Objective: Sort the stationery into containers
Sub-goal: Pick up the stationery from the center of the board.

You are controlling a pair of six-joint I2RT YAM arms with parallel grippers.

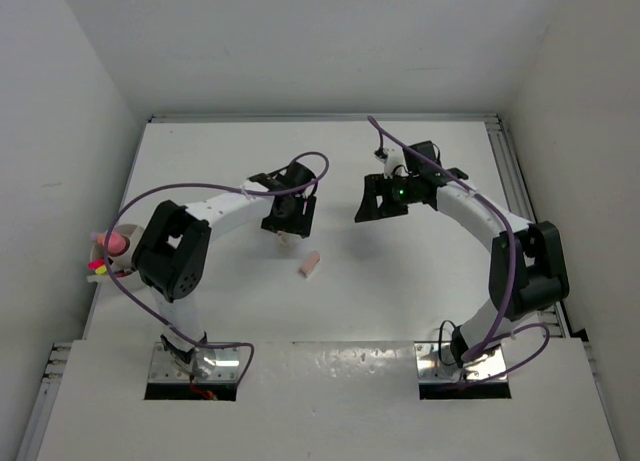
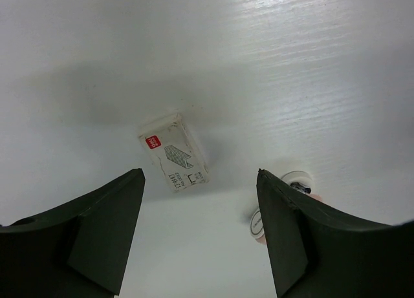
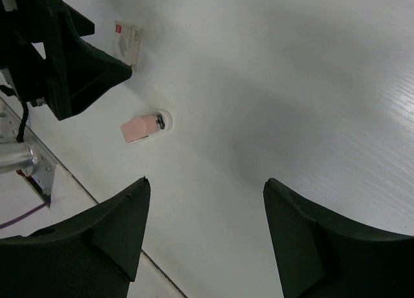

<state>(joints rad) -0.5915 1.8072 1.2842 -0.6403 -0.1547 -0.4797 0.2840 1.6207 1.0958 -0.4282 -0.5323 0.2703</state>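
White box (image 2: 173, 152), red corner label (image 2: 152, 141)

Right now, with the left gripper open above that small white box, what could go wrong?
The white box lies skewed under the left gripper, so closing may twist it loose. The small pink item sits nearby; descending could knock it. The white container stands beside the left arm's elbow, easily bumped.

White arms (image 1: 232, 210); black joints (image 1: 172, 249); purple cables (image 1: 200, 188)
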